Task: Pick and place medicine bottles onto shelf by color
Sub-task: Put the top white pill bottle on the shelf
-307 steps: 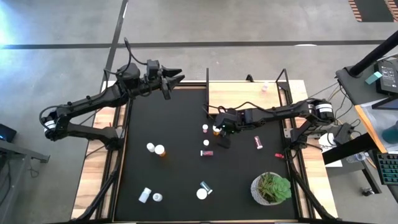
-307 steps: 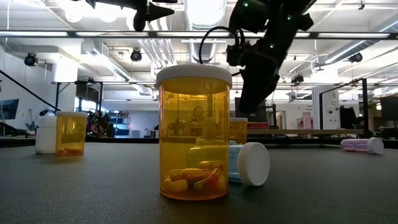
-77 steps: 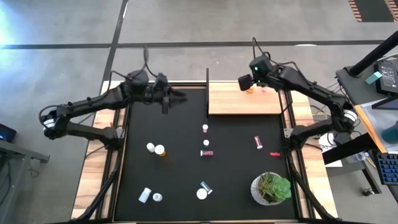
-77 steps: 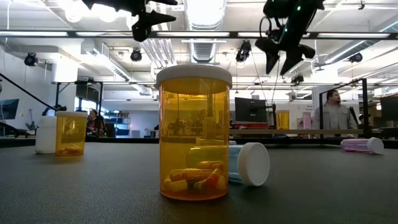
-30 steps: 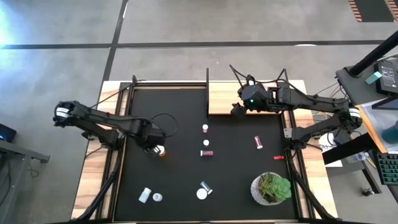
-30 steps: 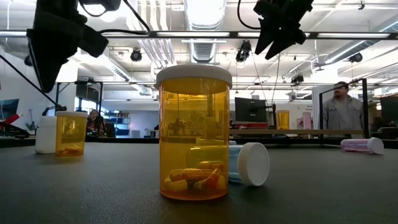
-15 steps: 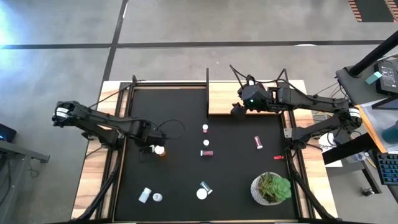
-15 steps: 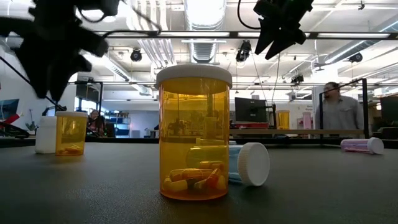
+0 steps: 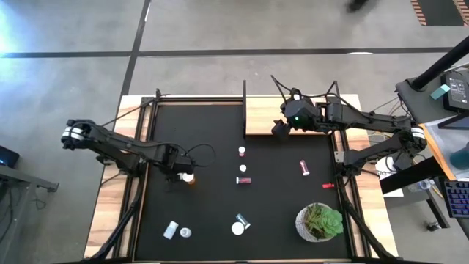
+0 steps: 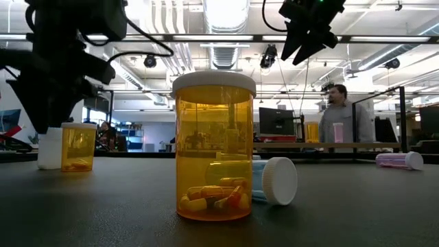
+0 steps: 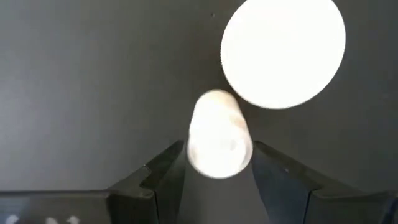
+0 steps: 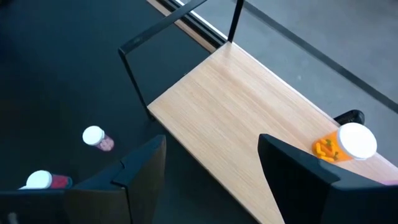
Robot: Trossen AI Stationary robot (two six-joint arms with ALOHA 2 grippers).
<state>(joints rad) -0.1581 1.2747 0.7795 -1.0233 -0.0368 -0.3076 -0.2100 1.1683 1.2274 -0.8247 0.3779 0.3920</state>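
Observation:
My left gripper [image 9: 176, 174] is open, pointing down over a small white bottle [image 11: 217, 142]. The bottle stands upright on the black mat beside an orange bottle [image 9: 190, 178]. The two fingers stand on either side of the white bottle's cap; I cannot tell whether they touch it. In the low view the left gripper [image 10: 42, 116] is level with the white bottle's top [image 10: 48, 140]. My right gripper [image 9: 278, 130] is open and empty above the near edge of the light-wood shelf [image 9: 308, 121]. An orange bottle [image 12: 348, 142] stands on the shelf.
Several more bottles stand or lie on the mat: two mid-mat [image 9: 242, 151] [image 9: 243, 180], a pink-red one [image 9: 304, 167], and others near the front [image 9: 238, 224] [image 9: 171, 229]. A potted plant [image 9: 319, 221] stands front right. Thin black posts [image 9: 244, 95] rise at the shelf's corners. A person walks in the room beyond.
My left gripper has come down over the white bottle and moved a long way toward the table's near edge. An orange bottle has moved from the mat to the shelf; the other bottles have not moved.

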